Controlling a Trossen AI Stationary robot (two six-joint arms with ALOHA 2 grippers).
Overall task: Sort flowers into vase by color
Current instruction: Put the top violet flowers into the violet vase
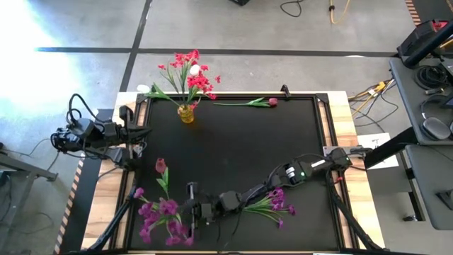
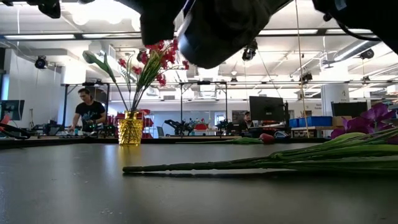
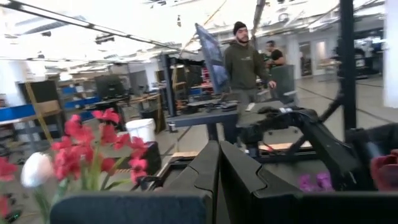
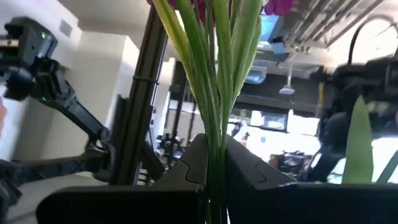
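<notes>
A yellow vase (image 1: 186,113) (image 2: 129,128) stands near the table's far edge with red-pink blooms and a white bud (image 1: 194,70) in it. My right gripper (image 1: 190,211) (image 4: 216,162) is at the near edge, shut on a purple sprig bunch (image 1: 164,218). A second purple bunch (image 1: 272,206) (image 2: 261,162) lies flat on the table under the right arm. One red-pink bloom (image 1: 161,166) lies along the far edge. My left gripper (image 1: 141,132) (image 3: 219,168) waits shut at the left edge. My right gripper pinches several green stems (image 4: 217,140) of the purple bunch between its two fingers, which lie across the stems. The stems run on past the fingers to the purple blooms (image 4: 277,6). Whether the bunch is lifted clear of the table I cannot tell.
The black mat (image 1: 233,149) has a bare stretch in its middle between the vase and the right arm. Wooden table borders (image 1: 354,184) frame it. Beyond the table is a workshop with people (image 3: 245,59) and desks.
</notes>
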